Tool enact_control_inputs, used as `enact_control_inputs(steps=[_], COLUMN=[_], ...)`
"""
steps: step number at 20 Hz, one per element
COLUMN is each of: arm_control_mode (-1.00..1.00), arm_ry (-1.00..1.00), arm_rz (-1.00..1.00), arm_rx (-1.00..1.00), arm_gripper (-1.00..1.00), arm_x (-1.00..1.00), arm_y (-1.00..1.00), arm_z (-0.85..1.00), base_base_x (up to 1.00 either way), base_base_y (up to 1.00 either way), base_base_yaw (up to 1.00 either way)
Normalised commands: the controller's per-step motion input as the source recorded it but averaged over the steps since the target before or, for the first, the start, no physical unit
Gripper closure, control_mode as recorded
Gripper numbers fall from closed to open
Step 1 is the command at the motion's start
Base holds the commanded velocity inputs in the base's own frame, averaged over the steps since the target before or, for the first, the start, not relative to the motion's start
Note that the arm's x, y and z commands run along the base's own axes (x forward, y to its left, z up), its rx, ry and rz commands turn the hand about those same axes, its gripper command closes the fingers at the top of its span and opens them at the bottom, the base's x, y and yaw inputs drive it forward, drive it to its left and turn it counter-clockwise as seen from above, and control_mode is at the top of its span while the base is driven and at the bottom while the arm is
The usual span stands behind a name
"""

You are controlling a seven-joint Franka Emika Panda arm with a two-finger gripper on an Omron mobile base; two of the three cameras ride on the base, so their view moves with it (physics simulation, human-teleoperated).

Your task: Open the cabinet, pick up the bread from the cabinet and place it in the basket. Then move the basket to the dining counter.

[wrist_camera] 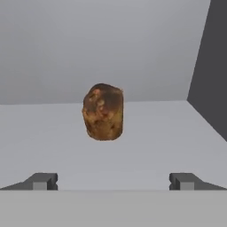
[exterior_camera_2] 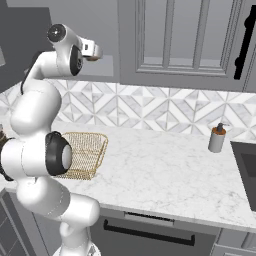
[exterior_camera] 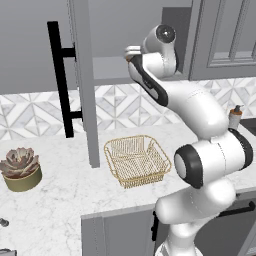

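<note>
The cabinet stands open, its door swung out with the black bar handle toward the camera, and the hand is reaching into it at shelf height, fingers spread wide and holding nothing. The step in hand is the reach for the bread, which sits alone on the grey cabinet shelf, ahead of the fingertips and a little left of the midline between them. To do it well, the robot should shift slightly so the loaf is centred between the fingers, advance level along the shelf until they pass either side of it, then close on its widest part; the loaf looks rounded and crusty, so a grip too near its end could let it slip. The dark side wall of the cabinet is on one side, so the approach should stay clear of it. The basket waits below on the marble surface, just beside the open door, probably empty, though the mesh makes that hard to confirm. Counted: one loaf, one basket, one succulent in a round pot, and one soap dispenser.
</note>
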Motion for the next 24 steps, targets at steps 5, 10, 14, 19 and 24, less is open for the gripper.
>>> enact_control_inputs(steps=[5,10,14,19,24], arm_control_mode=[-1.0,-1.0,-1.0,-1.0,-1.0], arm_ry=[0.0,0.0,0.0,0.0,0.0], arm_rz=[0.0,0.0,0.0,0.0,0.0], arm_rx=[0.0,0.01,0.01,0.0,0.0], arm_gripper=[-1.0,-1.0,-1.0,-1.0,-1.0], arm_x=[0.52,0.46,0.5,0.51,0.38], arm_y=[0.12,0.15,0.01,-0.01,0.0], arm_z=[-0.14,-0.02,0.0,0.0,0.0], base_base_x=[0.0,0.0,0.0,0.0,0.0], base_base_y=[0.0,0.0,0.0,0.0,0.0], base_base_yaw=[0.0,0.0,0.0,0.0,0.0])
